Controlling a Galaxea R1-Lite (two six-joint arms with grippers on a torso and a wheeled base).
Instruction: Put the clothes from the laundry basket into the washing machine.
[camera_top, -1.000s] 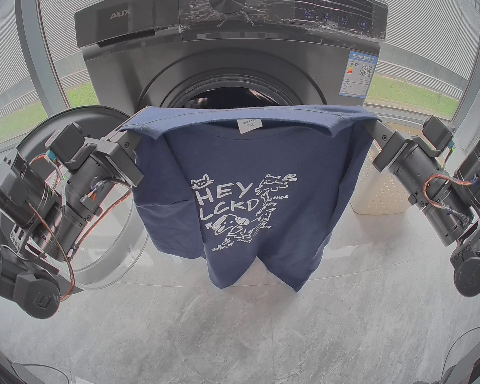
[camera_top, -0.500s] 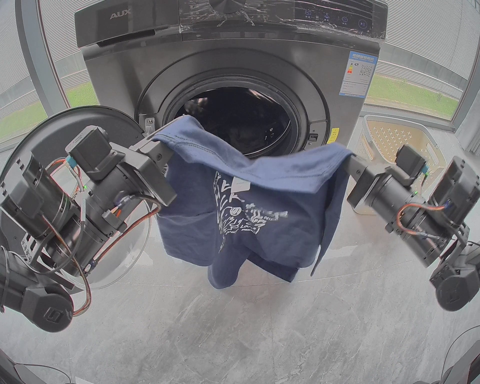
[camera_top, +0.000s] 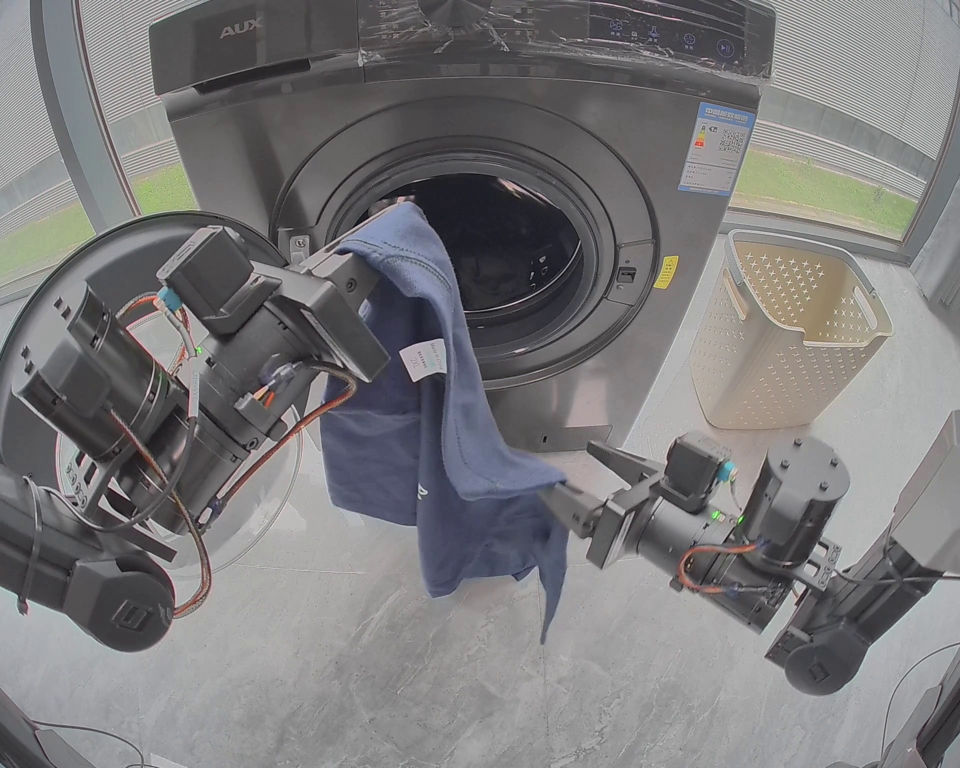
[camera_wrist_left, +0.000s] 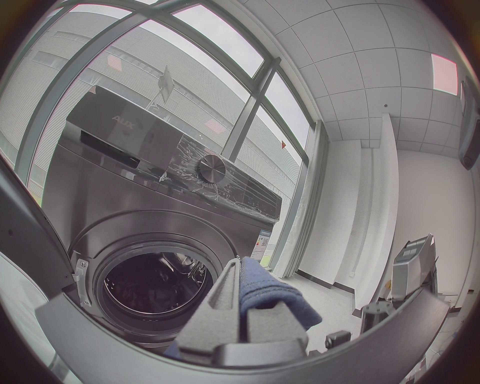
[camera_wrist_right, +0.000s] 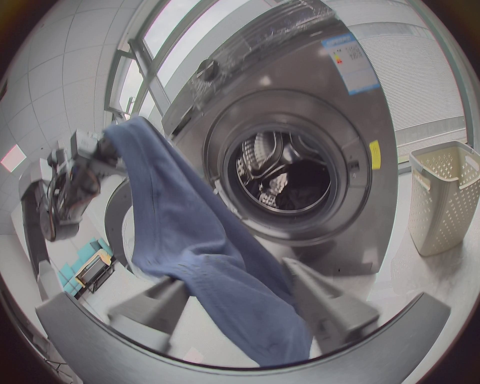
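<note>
A navy T-shirt (camera_top: 450, 450) hangs from my left gripper (camera_top: 368, 240), which is shut on one edge of it at the left rim of the washing machine's drum opening (camera_top: 500, 240). In the left wrist view the left gripper (camera_wrist_left: 245, 280) pinches the blue cloth (camera_wrist_left: 272, 297). My right gripper (camera_top: 568, 472) is low in front of the machine, open, fingers spread wide. The shirt's lower part (camera_wrist_right: 200, 235) drapes between them. Dark clothes (camera_wrist_right: 300, 185) lie in the drum. The cream laundry basket (camera_top: 790, 340) stands right of the machine.
The grey washing machine (camera_top: 620, 130) has its round door (camera_top: 110, 270) swung open to the left, behind my left arm. The floor (camera_top: 400, 660) is pale marble tile. Windows run behind the machine.
The shirt was stretched wide between both grippers. The right gripper dropped down and leftward and opened. The left gripper moved toward the drum opening, and the shirt now hangs bunched from it.
</note>
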